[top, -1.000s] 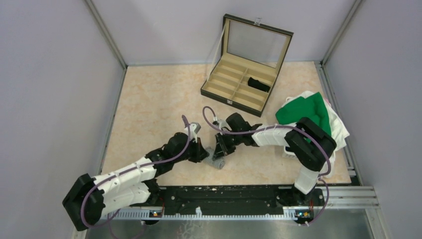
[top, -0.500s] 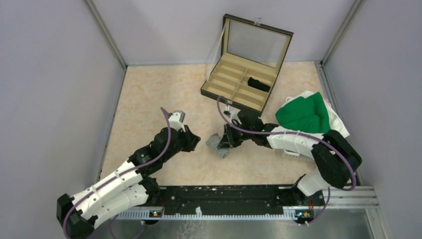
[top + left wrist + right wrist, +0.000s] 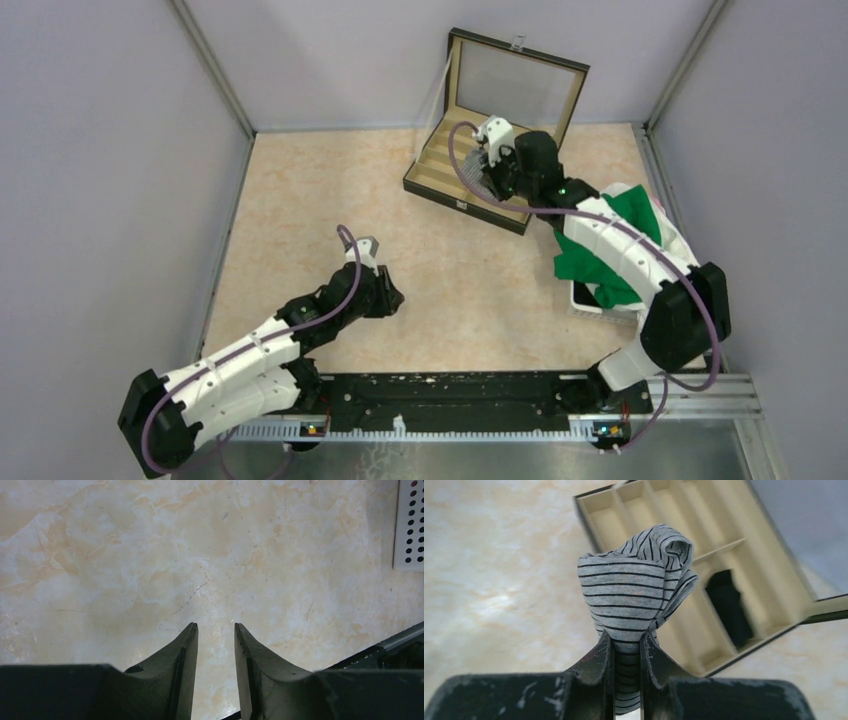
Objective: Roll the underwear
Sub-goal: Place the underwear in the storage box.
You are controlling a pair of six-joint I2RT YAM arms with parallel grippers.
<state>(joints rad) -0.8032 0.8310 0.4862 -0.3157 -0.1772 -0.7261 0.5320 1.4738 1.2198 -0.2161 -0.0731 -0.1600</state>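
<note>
The bench (image 3: 320,200) is flat and smooth, pale peach with cream swirls like marble and thin dark scratches. Plain grey walls stand on three sides of it. At 1 o'clock sits an open case (image 3: 440,197). It is dark outside and tan inside, split into long slots, with its lid standing up. At 3 o'clock a soft heap of green cloth (image 3: 615,250) lies on white cloth.

From above, the right arm hides much of the case. In the left wrist view a white plate with round holes (image 3: 410,525) is cut off at the edge, and I cannot tell what it is.

The right claw (image 3: 626,637) is clamped on the grey underwear (image 3: 634,590), a soft bundle with thin black stripes, up in the air by the case. The black underwear (image 3: 726,607) lies in one slot. The left claw (image 3: 215,626), near 7 o'clock, has its dark pointed fingers apart over the bench.
</note>
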